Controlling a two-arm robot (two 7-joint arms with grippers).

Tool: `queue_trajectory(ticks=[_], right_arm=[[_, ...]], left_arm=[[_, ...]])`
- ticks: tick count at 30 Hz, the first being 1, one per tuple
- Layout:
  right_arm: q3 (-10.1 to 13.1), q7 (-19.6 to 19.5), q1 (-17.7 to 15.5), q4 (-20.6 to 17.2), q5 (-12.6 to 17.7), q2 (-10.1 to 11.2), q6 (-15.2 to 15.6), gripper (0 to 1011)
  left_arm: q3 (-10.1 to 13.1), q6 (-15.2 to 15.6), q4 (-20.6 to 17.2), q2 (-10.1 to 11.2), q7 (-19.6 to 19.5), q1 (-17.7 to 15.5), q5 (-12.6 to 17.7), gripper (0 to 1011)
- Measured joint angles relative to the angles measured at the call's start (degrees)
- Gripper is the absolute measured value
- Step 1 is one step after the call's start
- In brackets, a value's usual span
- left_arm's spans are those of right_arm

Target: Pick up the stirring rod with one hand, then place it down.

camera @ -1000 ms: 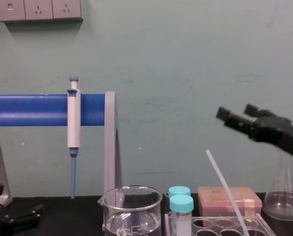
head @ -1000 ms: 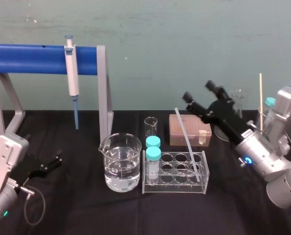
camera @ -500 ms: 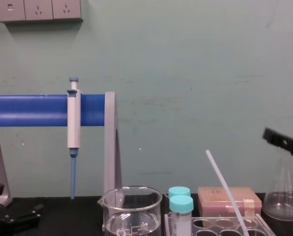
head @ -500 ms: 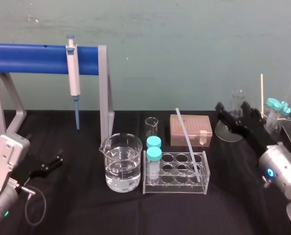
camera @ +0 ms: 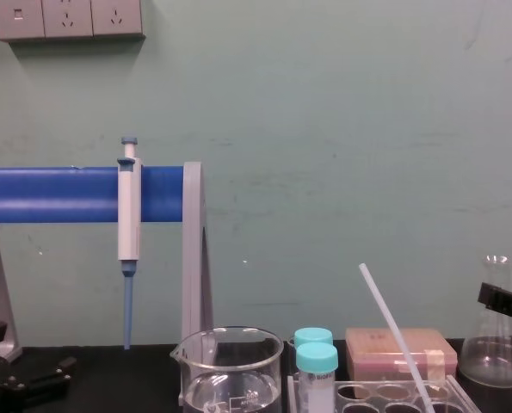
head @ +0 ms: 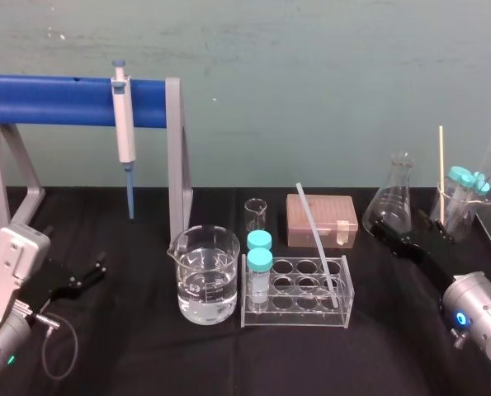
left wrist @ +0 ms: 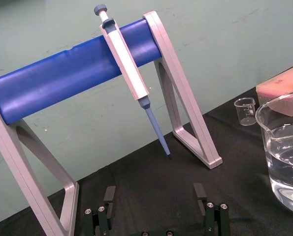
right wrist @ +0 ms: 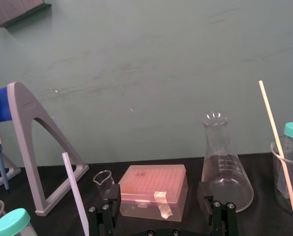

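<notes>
The stirring rod (head: 315, 243), thin and translucent white, leans in the clear test-tube rack (head: 340, 299) at table centre, its top tilted to the left; it also shows as the rod (camera: 397, 340) in the chest view and the rod (right wrist: 75, 194) in the right wrist view. Nothing grips it. My right gripper (head: 400, 224) sits low at the right, well apart from the rod, in front of the flask; its fingers (right wrist: 112, 194) stand wide open and empty. My left gripper (head: 80, 268) rests parked at the near left, open, its fingers (left wrist: 109, 194) holding nothing.
A water-filled beaker (head: 204, 276) and two teal-capped tubes (head: 258, 264) stand left of the rod. Behind are a small beaker (head: 255, 213), a pink tip box (head: 321, 219) and a conical flask (head: 394, 198). A pipette (head: 124, 124) hangs on the blue stand (head: 63, 99). Glassware with a wooden stick (head: 441, 173) crowds the far right.
My right arm has dropped and drawn back to the right, away from the rack, staying open. The rod and my left arm have not moved.
</notes>
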Motion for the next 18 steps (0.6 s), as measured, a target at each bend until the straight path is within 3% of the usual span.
queue_trajectory(ticks=[18], right_arm=[[-0.07,0.33,0.00,0.09,-0.15,-0.02,-0.40,1000]], left_arm=[[0.00,0.00,0.00,0.00,0.00,0.00,0.00,1000]])
